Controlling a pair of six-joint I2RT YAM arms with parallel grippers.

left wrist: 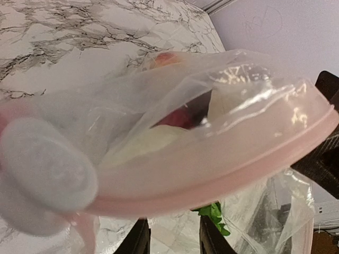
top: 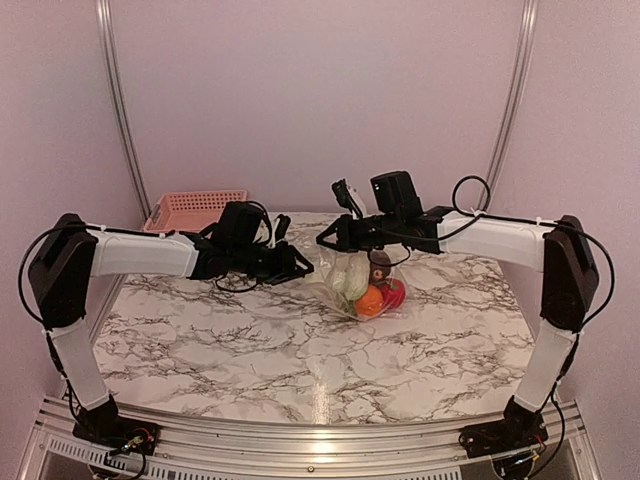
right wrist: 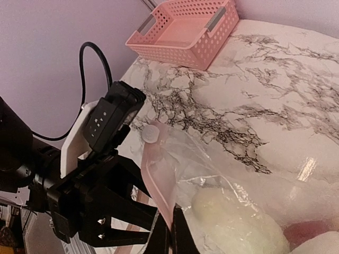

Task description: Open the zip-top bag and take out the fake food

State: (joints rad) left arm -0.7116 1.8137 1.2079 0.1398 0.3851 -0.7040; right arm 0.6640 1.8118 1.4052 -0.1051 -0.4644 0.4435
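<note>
The zip-top bag (top: pixel 335 262) lies on the marble table just beyond its middle, its mouth open between my grippers. Inside show the fake food: a pale white-green piece (top: pixel 352 280), an orange one (top: pixel 370 302), a red one (top: pixel 396 292) and a dark one (top: pixel 380 267). My left gripper (top: pixel 300 268) is open next to one side of the bag's pink zip strip (left wrist: pixel 222 169), which hides its fingertips. My right gripper (right wrist: pixel 170 225) is shut on the other side of the strip (right wrist: pixel 159 180). A red piece (left wrist: pixel 177 117) and green leaves (left wrist: pixel 214 214) show through the plastic.
A pink slotted basket (top: pixel 195 210) stands at the back left corner of the table, also in the right wrist view (right wrist: pixel 183 29). A round white tab (right wrist: pixel 151 133) sits at the strip's end. Walls close the table at the back and sides.
</note>
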